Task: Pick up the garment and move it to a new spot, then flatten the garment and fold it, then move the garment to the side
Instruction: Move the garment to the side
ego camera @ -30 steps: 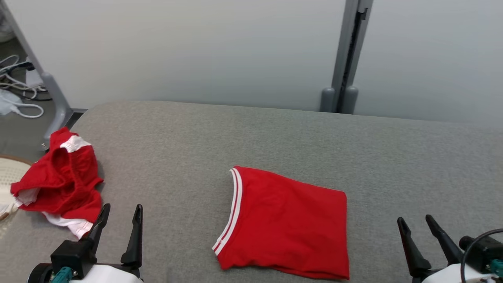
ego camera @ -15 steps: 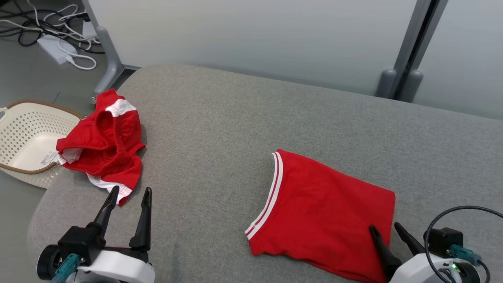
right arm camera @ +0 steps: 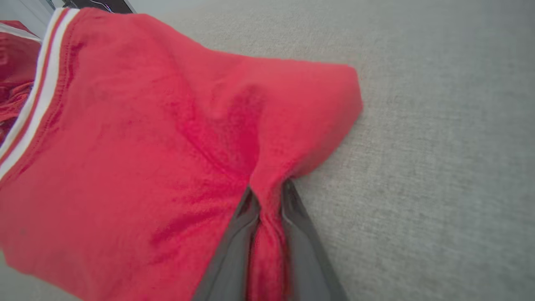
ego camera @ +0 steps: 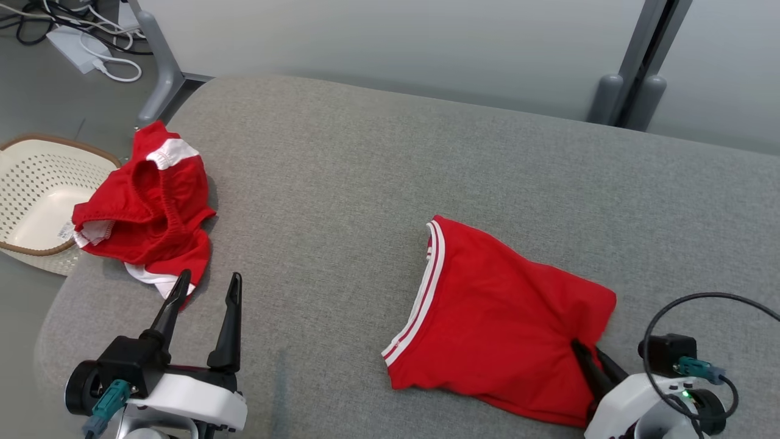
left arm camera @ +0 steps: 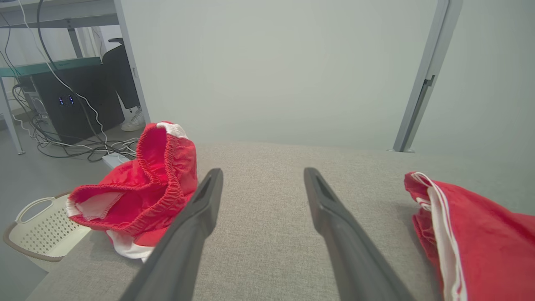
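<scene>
Folded red garment (ego camera: 499,305) with white striped trim along its left edge, lying on the right half of a grey fabric-covered counter (ego camera: 365,183), its far right corner puckered and drawn toward the right gripper (ego camera: 588,350). That gripper, at the lower right of the head view, has its two dark fingers closed together on the garment's near right edge; the right wrist view shows the right gripper (right arm camera: 269,188) pinching a narrow pleat of the red cloth (right arm camera: 146,125) between the fingers, with creases radiating from the pinch and bare counter (right arm camera: 418,167) to the side. The left gripper (ego camera: 209,277), at the lower left of the head view, stands released with its fingers spread apart and nothing between them, just beside the near hem of a crumpled pair of red shorts (ego camera: 146,213) with an elastic waistband and white trim. In the left wrist view the left gripper (left arm camera: 263,171) frames bare counter (left arm camera: 259,251), with the shorts (left arm camera: 154,179) heaped to one side of the fingers and the striped edge of the garment (left arm camera: 480,234) to the other. The shorts and the garment lie well apart. A cream perforated plastic basket (ego camera: 30,177) with a brown rim sits on the floor off the counter's left end, near the shorts; the same basket (left arm camera: 42,234) appears low in the left wrist view. White and dark cables (ego camera: 91,36) lie on the floor beyond it, and a grey upright post (ego camera: 652,49) stands against the pale wall behind the counter.
</scene>
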You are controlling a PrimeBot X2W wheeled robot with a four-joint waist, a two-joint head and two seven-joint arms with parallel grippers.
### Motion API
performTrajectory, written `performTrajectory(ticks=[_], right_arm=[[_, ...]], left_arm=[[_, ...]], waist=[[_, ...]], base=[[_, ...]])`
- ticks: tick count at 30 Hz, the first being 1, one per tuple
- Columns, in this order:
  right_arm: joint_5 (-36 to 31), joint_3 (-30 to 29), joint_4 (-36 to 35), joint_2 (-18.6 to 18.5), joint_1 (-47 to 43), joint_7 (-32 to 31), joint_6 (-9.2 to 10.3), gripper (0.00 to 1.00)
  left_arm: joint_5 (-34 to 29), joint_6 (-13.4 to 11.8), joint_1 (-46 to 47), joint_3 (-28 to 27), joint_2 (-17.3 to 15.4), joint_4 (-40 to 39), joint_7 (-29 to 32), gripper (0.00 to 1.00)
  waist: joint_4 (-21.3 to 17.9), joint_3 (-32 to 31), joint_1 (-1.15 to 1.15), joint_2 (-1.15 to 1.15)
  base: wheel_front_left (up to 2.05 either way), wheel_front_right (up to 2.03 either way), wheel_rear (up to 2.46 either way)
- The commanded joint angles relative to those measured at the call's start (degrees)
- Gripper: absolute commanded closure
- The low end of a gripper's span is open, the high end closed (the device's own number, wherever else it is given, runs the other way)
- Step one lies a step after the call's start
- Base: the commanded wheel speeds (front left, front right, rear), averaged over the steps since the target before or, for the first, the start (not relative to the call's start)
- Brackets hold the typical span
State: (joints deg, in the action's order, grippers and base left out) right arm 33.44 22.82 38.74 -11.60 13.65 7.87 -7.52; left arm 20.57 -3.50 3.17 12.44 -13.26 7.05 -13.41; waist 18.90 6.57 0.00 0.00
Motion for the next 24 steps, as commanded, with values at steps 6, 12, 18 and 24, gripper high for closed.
performTrajectory(ticks=[6,12,18,24], right_arm=[[0.3,3.1,-0.6,-2.6,1.2,1.9,0.10,1.00],[0.0,6.2,-2.8,-4.6,2.2,2.6,0.07,1.00],[-0.8,9.0,-5.6,-7.6,3.3,2.4,0.03,1.00],[-1.7,10.5,-8.1,-10.1,6.0,2.0,0.03,1.00]], left_arm=[[-1.0,0.3,1.8,0.4,-0.3,0.6,-0.7,0.00],[-1.2,0.1,1.8,0.3,-0.6,-0.1,-0.9,0.00],[-0.9,-0.4,0.9,-0.6,-0.6,-1.4,-1.4,0.00],[-1.8,-0.3,2.9,-1.0,-1.8,-3.3,-1.4,0.00]], waist=[[-2.5,0.7,0.00,0.00],[-7.4,0.7,0.00,0.00],[-14.8,1.5,0.00,0.00],[-21.5,4.7,0.00,0.00]], base=[[0.00,0.00,0.00],[0.00,0.00,0.00],[0.00,0.00,0.00],[0.00,0.00,0.00]])
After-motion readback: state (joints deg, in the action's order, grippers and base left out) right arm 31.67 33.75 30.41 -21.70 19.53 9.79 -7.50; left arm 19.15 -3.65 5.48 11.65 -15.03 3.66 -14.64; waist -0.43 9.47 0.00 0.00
